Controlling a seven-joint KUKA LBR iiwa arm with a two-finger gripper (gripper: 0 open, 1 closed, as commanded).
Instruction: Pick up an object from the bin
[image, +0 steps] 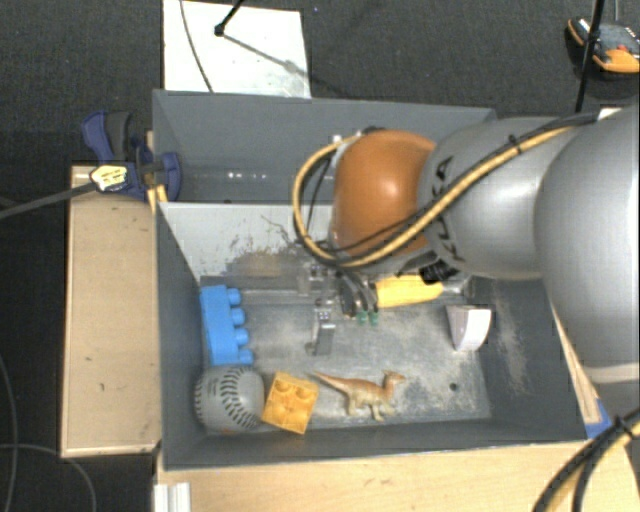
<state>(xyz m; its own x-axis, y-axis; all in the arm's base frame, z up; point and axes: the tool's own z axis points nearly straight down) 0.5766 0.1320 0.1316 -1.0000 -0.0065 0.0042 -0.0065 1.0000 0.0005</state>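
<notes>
Pincer (320, 343): is hanging low over a bare patch of floor near the middle of the bin (180, 300), pointing straight down.
Pincer opening: cannot tell whether it is open or closed.
Contact: the pincer is standing apart from every thing in the bin.
Nearest thing: a tan toy dinosaur (362, 390) is lying on its side just beside the pincer, at 5 o'clock, with its tail tip at 6 o'clock.
Yellow stick-shaped thing (408, 291): is lying near the pincer, at 2 o'clock.
Blue studded block (225, 325): is lying by the left wall, at 9 o'clock.
Orange studded block (290, 402): is lying at 7 o'clock, touching a grey ball (228, 398).
White thing (468, 326): is lying well apart, at 3 o'clock.
</notes>
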